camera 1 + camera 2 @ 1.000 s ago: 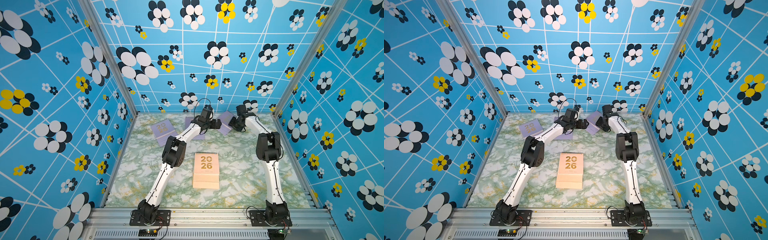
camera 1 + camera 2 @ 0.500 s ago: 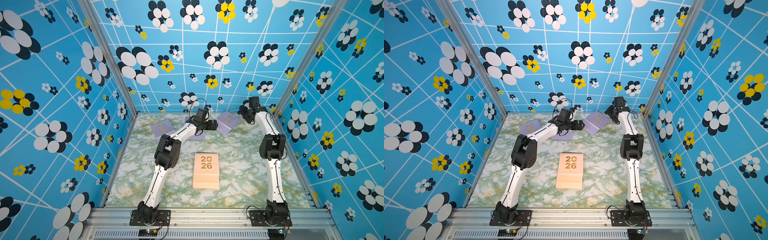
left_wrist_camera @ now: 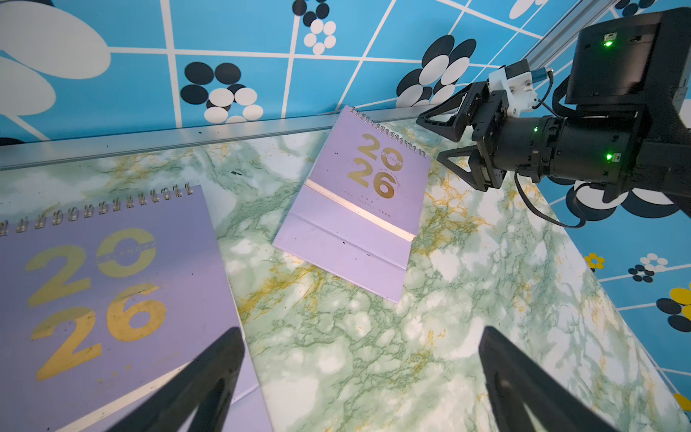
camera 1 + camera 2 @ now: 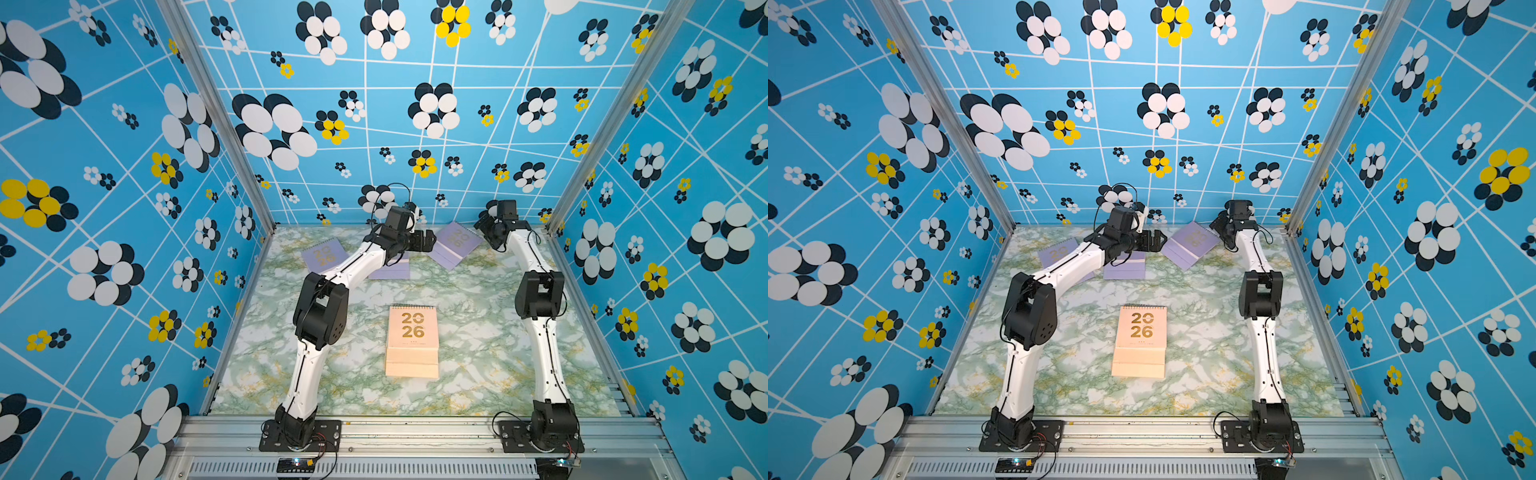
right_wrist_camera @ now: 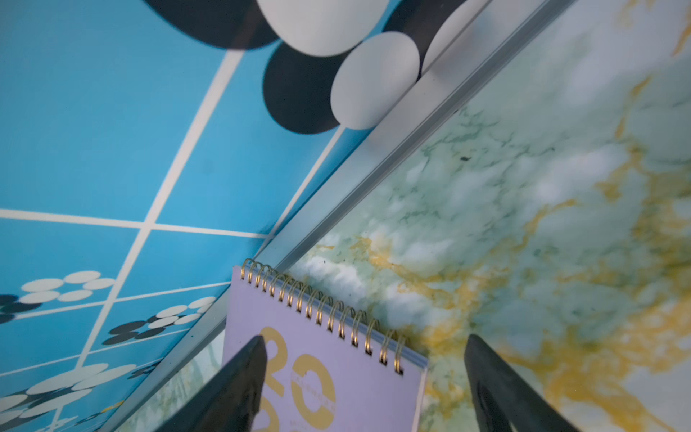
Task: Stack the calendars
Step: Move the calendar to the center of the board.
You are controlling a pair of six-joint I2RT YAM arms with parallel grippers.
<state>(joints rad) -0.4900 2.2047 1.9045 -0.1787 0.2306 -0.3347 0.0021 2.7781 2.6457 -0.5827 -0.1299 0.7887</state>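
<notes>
- The task looked not yet begun. A peach-beige card calendar with a gold "2026" cover [image 4: 412, 340] lay flat near the centre of the green-veined marble-print tabletop [image 4: 478, 332], slightly toward six o'clock. Paler layered edges showed below its cover, but how many calendars sat beneath it could not be told.
- Three lay unstacked along the far edge: the lilac calendar at eleven o'clock [image 4: 324, 255], the lilac calendar at twelve o'clock [image 4: 390, 272], half hidden under the left arm, and the skewed lilac calendar at one o'clock [image 4: 455, 245]. The last two lay apart from each other.
- No yellow cover showed in any view.
- The left gripper [image 3: 359, 336] had its fingers spread wide and held nothing. It hovered over bare table beside the twelve o'clock calendar, with one finger above that calendar's corner.
- The right gripper [image 3: 430, 138] was also spread and empty. It sat near the coil-bound corner of the one o'clock calendar without touching it.
- The covers were smooth matte card with metallic foil numerals, bound along one short side by gold-toned wire coils.
- Each was a thin, flat rectangle with a creased fold-out base. Lying flush on the slick surface, their edges would probably be awkward to pinch.
</notes>
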